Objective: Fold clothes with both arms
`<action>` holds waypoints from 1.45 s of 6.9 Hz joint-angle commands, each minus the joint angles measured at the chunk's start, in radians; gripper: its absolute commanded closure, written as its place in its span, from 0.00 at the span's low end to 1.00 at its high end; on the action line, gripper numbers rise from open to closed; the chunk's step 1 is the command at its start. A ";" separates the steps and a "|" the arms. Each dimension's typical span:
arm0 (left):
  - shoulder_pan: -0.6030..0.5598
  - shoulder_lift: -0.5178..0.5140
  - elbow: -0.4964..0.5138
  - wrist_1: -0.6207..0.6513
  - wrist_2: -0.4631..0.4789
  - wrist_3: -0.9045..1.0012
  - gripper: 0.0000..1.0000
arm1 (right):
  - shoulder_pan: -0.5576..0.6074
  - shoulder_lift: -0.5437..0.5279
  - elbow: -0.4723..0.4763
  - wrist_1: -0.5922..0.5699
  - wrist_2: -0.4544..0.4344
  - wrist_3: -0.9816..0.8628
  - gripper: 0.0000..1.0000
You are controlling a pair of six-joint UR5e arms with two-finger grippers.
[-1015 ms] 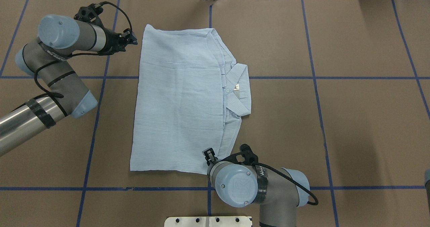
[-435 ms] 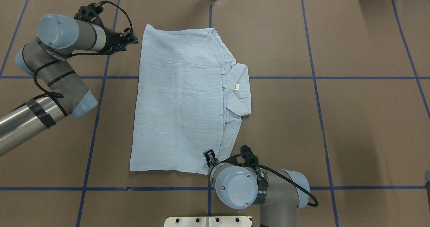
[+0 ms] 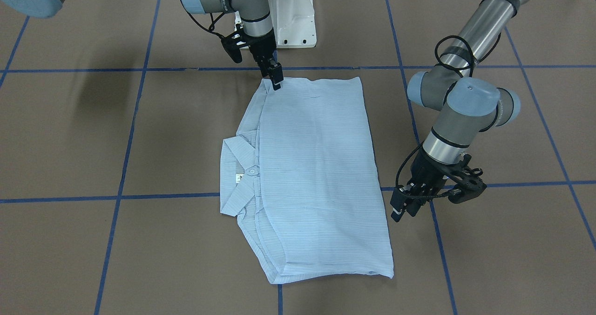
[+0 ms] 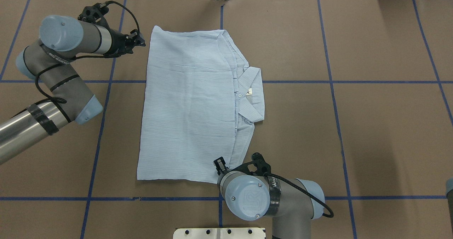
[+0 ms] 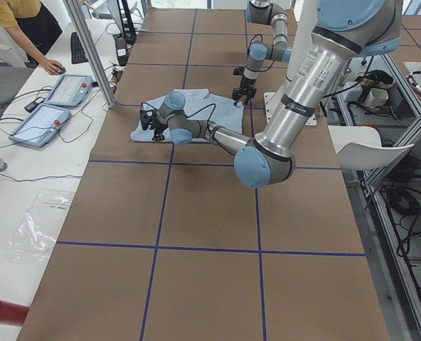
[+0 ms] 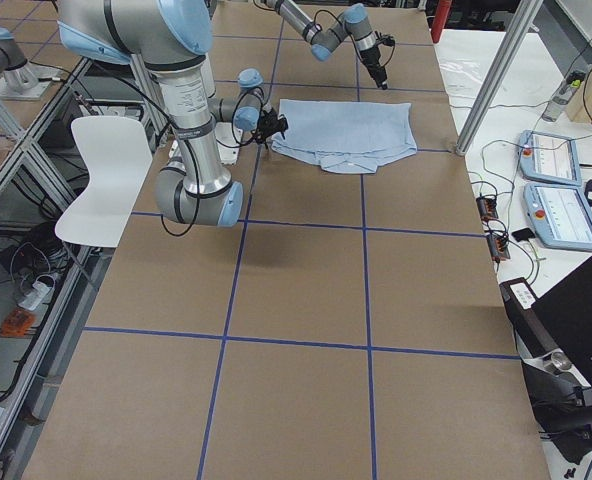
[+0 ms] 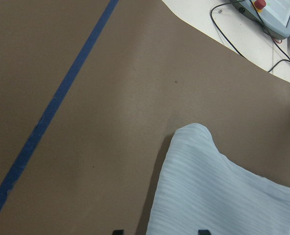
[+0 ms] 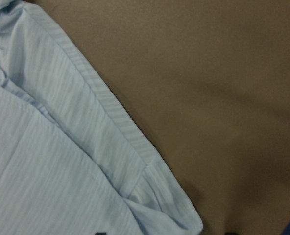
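Where the brown table cover (image 4: 371, 126) runs out in front of my white base (image 3: 293, 17), the light blue shirt (image 4: 187, 108) lies flat, folded into a long panel with its smooth side up. Its short near edge is just ahead of the base and its length runs straight away from it. The collar (image 4: 253, 97), with one pale button and the white neck label, sticks out of the long edge to the base's right.

My right gripper (image 4: 220, 162) points down at the shirt corner closest to the base, on the collar side. In its wrist camera the two fingertips (image 8: 100, 233) sit well apart with that layered corner between them, gripping nothing; whether they touch the cloth I cannot tell.

My left gripper (image 4: 138, 41) is at the corner diagonally across, well out from the base and to its left, just beside the cloth edge. Its fingertips (image 7: 117, 231) are also spread wide and empty, the rounded corner showing ahead of them.

Blue tape lines (image 4: 332, 81) cross the cover, two passing under the shirt
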 commanded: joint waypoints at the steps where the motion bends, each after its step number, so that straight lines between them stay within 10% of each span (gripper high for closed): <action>1: -0.002 0.000 -0.001 0.000 0.000 0.000 0.41 | 0.000 0.001 0.000 0.000 -0.002 0.001 0.51; 4: -0.002 0.000 -0.009 0.002 0.000 0.000 0.41 | 0.001 0.002 0.001 0.002 -0.002 0.012 1.00; 10: 0.068 0.101 -0.227 0.018 -0.002 -0.212 0.41 | 0.020 -0.079 0.121 -0.012 0.003 0.015 1.00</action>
